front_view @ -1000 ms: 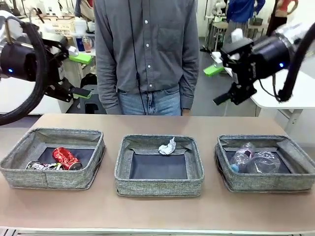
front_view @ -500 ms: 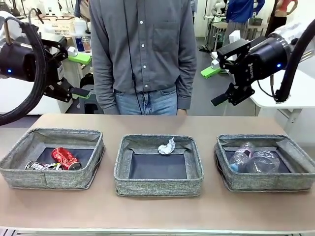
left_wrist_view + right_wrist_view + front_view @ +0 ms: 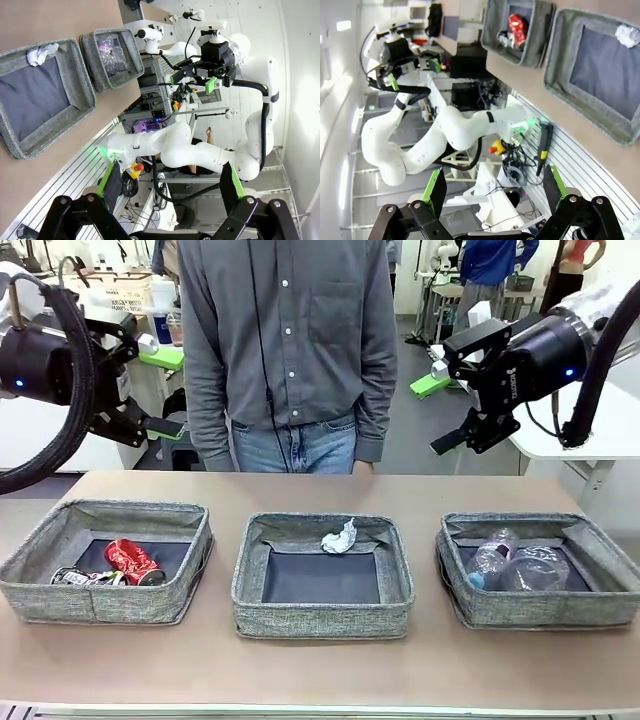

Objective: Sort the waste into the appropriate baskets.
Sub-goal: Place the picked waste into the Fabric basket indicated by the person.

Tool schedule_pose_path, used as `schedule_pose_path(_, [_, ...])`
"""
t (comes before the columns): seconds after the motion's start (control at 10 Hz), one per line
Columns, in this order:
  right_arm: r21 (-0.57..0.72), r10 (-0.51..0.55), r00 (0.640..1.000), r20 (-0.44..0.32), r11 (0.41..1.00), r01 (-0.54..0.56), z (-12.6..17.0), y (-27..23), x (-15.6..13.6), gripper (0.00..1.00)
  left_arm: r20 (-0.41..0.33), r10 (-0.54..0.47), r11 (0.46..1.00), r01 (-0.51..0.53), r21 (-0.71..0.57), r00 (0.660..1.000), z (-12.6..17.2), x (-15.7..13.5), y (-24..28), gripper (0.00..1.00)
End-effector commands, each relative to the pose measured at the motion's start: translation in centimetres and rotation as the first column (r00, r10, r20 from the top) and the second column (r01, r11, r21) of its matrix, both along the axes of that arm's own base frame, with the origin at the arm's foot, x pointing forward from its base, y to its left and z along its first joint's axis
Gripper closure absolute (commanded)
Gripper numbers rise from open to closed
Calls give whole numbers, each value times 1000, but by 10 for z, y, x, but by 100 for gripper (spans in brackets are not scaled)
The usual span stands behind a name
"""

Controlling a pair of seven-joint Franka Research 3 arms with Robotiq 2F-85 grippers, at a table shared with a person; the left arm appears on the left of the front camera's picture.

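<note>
The three baskets sit in a row on the table [image 3: 320, 670]: the left basket [image 3: 60, 595] holds a crushed red can [image 3: 132, 560] beside another flattened can [image 3: 85, 578], the middle basket [image 3: 322, 620] a crumpled wrapper [image 3: 340, 537] at its far edge, the right basket [image 3: 540, 612] a clear bottle [image 3: 492, 558] touching a clear cup [image 3: 538, 568]. A person [image 3: 290, 340] stands behind. Both arms are raised clear; the left gripper [image 3: 170, 187] and right gripper [image 3: 492, 187] are spread wide, holding nothing. All this litter looks light. The cans are likely stiff with sharp creases and best pinched across the body; the cup and bottle look slick and crushable, and the wrapper soft.
</note>
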State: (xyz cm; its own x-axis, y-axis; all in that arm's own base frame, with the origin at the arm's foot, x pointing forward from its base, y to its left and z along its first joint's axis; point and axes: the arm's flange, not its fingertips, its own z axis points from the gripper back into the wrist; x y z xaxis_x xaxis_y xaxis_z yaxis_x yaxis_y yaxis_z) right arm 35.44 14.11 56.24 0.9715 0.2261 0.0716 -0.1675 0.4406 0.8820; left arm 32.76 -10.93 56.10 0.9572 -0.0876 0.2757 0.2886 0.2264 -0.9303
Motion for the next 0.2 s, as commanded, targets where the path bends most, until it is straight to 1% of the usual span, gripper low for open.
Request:
schedule_pose_path(0.0, [7, 13, 1000, 7, 1000, -13, 3, 0, 3, 0, 21, -10, 1000, 10, -14, 1000, 0, -1, 0, 0])
schedule_pose_path(0.1, [7, 13, 1000, 7, 1000, -13, 3, 0, 3, 0, 21, -10, 1000, 10, -14, 1000, 0, -1, 0, 0])
